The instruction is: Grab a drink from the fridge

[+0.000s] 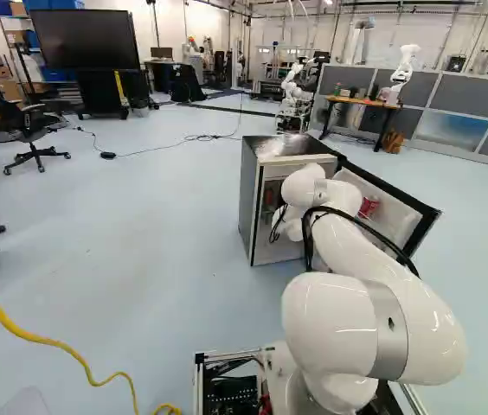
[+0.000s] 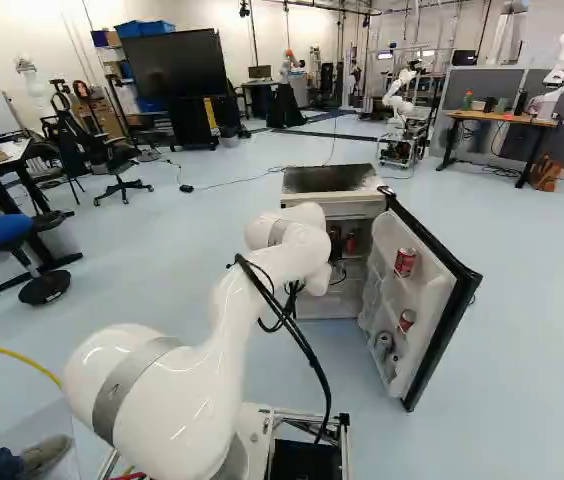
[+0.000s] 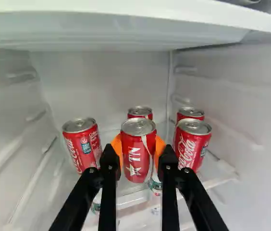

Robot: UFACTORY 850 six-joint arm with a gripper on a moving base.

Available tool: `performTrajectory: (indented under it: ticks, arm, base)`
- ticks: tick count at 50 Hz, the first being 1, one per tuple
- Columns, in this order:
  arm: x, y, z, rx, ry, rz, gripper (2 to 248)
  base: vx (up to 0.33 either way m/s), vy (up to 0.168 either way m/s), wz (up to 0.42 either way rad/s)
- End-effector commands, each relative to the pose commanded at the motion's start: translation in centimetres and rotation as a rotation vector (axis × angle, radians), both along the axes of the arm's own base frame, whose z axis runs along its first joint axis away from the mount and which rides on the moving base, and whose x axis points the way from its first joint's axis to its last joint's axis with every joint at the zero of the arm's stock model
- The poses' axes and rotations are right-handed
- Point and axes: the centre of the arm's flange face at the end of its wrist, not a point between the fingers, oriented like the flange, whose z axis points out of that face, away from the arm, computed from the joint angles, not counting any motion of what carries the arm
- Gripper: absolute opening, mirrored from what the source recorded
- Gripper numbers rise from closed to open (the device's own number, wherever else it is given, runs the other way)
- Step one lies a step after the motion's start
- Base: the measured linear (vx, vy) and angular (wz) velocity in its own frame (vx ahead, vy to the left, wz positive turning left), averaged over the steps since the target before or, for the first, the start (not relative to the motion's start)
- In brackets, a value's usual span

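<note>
In the right base view the fridge (image 2: 334, 208) stands with its door (image 2: 438, 330) swung wide; cans (image 2: 405, 262) sit in the door racks. The arm's end reaches into the fridge, where the gripper is hidden from both base views. In the wrist view the gripper (image 3: 138, 150) is shut on a red can (image 3: 136, 166), an orange pad on either side of it. Behind this upright can stands another can (image 3: 140, 112). One red can (image 3: 83, 147) is to one side; two more (image 3: 193, 144) are on the other side, one behind the other.
Above the cans runs a white shelf or compartment edge (image 3: 130, 14), and the fridge's inner walls (image 3: 241, 106) flank the gripper. More cans (image 3: 155, 188) show beneath the glass shelf. Another robot (image 2: 398, 110) stands beyond the fridge. A yellow cable (image 1: 62, 347) crosses the floor beside the base.
</note>
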Motion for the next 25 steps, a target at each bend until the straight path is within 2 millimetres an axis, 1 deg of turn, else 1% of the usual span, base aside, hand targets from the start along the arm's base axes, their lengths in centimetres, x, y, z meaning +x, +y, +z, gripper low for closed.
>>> performTrajectory:
  ticks: [9,25]
  arm:
    - [0.1,0.0,1.2,0.0,-0.001,0.0,88]
    - [-0.2,0.0,1.8,0.002,0.007,-0.001,88]
  base:
    - [0.0,0.0,0.0]
    - [0.0,0.0,0.0]
